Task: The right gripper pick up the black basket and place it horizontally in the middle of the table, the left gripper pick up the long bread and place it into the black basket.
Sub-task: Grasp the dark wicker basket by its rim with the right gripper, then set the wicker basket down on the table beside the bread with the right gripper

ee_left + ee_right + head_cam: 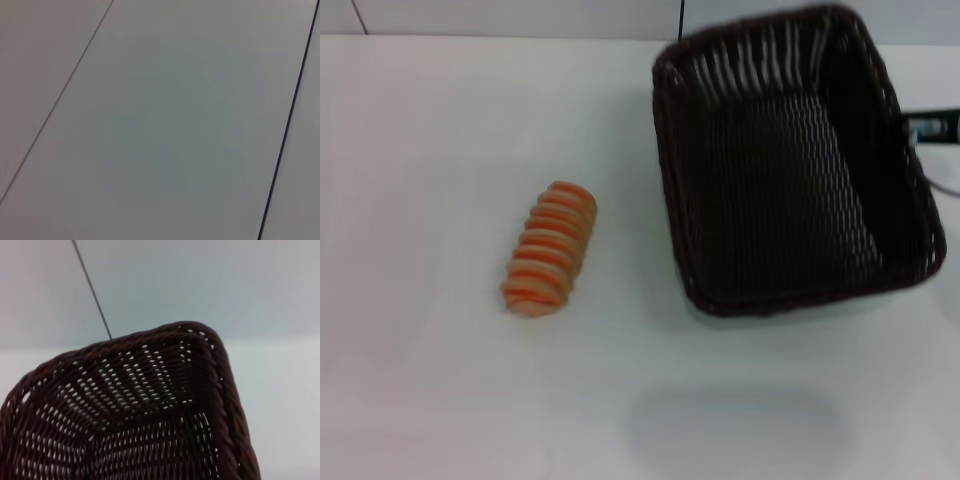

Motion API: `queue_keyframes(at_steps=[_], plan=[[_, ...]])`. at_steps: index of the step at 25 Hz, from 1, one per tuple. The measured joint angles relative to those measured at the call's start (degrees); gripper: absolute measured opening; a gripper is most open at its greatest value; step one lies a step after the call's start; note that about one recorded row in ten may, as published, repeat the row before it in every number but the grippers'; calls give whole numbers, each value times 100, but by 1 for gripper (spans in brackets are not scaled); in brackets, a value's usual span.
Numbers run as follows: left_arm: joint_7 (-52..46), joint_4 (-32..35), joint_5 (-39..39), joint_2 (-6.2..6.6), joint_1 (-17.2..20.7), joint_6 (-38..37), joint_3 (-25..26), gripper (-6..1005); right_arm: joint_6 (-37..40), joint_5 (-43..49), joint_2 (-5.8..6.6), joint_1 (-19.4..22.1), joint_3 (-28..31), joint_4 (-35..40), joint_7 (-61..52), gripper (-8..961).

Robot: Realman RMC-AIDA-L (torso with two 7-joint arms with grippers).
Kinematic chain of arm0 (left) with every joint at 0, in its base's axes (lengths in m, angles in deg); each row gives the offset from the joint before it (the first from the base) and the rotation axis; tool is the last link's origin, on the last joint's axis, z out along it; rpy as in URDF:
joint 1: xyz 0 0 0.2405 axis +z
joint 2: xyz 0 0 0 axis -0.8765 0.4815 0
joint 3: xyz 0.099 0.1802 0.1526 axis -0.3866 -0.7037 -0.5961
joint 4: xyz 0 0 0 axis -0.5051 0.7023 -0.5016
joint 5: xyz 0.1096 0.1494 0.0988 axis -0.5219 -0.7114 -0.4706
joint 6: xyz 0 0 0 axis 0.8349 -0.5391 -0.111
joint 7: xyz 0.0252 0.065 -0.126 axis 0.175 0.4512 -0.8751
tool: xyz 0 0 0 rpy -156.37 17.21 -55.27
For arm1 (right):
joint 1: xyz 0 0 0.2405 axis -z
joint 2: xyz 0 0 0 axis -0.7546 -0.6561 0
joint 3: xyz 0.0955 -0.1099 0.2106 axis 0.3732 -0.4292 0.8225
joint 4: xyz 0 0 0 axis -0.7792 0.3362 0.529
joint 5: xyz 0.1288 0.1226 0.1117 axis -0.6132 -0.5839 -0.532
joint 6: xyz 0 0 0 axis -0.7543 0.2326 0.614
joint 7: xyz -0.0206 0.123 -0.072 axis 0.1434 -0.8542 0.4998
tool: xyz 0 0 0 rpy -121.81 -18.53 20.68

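Observation:
The black basket (790, 160) hangs tilted above the white table (440, 400) at the right, with a shadow (735, 430) lying apart from it near the front edge. My right gripper (932, 128) shows only as a black part with a blue light at the basket's right rim, holding it. The right wrist view is half filled by a basket corner (150, 405) seen from close up. The long bread (550, 250), striped orange and cream, lies on the table left of the basket. My left gripper is out of view; its wrist view shows only a plain grey surface.
The table's far edge meets a pale wall (520, 15) with thin dark seams. Open tabletop lies between the bread and the basket and along the front.

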Motion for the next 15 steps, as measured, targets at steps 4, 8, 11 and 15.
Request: queue_keyframes(at_steps=[4,8,11,15], plan=[[51,9,0,-19,39,14,0,858,1046,299,-1,194,-270,130,347,153],[65,47,-11,-25,42,32,0,859,1707,278,-5,227,-372,232,939,153],[73,14,-24,-25,71,35,0,859,1923,78,7,132,-443,333,1583,152],[75,4,-7,-25,74,35,49,859,1910,-594,12,-39,-482,453,2814,152]])
